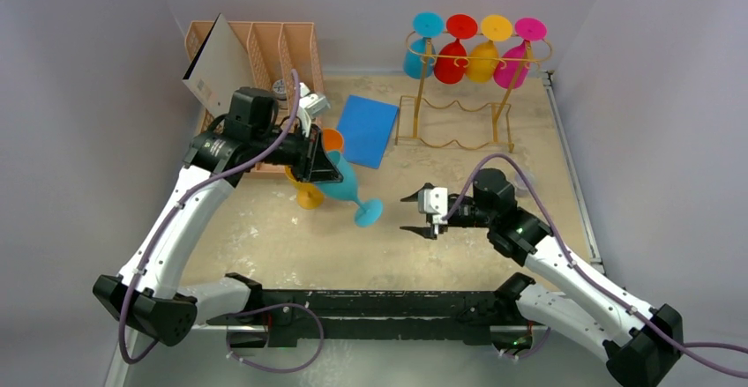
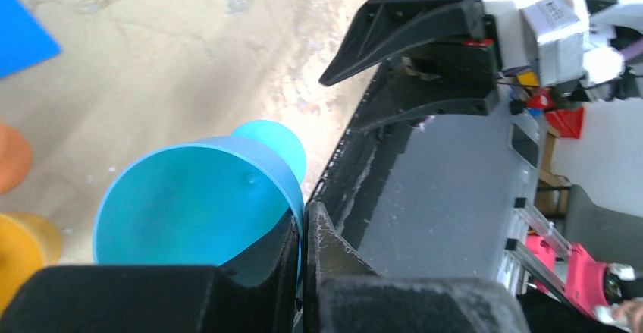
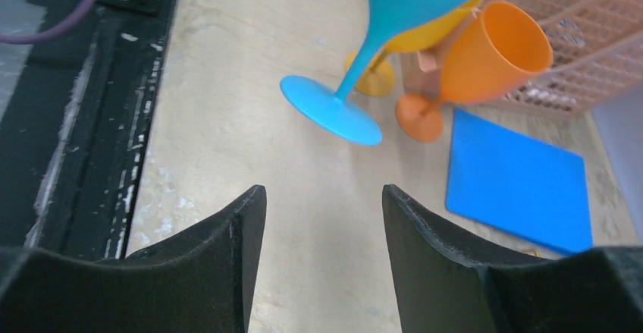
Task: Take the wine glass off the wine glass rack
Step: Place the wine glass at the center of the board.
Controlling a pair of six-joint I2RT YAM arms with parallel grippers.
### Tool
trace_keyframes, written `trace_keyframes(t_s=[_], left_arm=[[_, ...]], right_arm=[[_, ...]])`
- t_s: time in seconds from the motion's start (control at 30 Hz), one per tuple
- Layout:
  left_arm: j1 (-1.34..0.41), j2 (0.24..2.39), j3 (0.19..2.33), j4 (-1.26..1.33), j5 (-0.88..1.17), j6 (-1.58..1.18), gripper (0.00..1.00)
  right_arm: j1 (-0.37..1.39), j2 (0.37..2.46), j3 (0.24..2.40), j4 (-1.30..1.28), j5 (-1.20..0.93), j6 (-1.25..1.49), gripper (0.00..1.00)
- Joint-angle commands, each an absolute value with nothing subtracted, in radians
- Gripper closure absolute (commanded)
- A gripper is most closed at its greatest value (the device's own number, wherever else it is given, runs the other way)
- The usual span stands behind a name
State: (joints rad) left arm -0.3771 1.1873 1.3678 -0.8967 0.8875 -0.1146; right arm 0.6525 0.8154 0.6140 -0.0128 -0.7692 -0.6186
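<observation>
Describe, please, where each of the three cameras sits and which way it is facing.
Top external: above and behind the arm bases, looking down over the table to the wine glass rack; both arms show.
Left wrist: on the left gripper, looking past its fingers, shut on the teal wine glass, toward the right gripper.
Right wrist: on the right arm, looking between its open fingers, facing that glass's foot and an orange glass.
Shared: both wrist views show the teal wine glass.
</observation>
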Motion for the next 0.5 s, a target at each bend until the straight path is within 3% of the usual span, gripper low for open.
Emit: trace_keyframes(t_s=[0.0, 0.3, 0.4, 0.47], left_arm=[[-0.411, 1.223, 1.423, -0.871, 0.725, -0.152, 1.0], [-0.595, 1.285, 1.42, -0.799, 0.37, -0.166, 1.0], [-0.611, 1.308, 1.392, -0.755, 0.31, -0.157, 1.0], [-0.634, 1.341, 1.39, -0.738, 0.264, -0.141, 1.0]], right_arm=[[0.647, 0.808, 0.62, 0.065, -0.573, -0.341, 0.35], [0.646, 0.909, 0.885, -0.299, 0.007, 0.145, 0.12], [0.646, 0.927, 0.947, -0.428, 0.295, 0.341, 0.12], [0.646, 0.917, 0.958, -0.491, 0.354, 0.481, 0.12]])
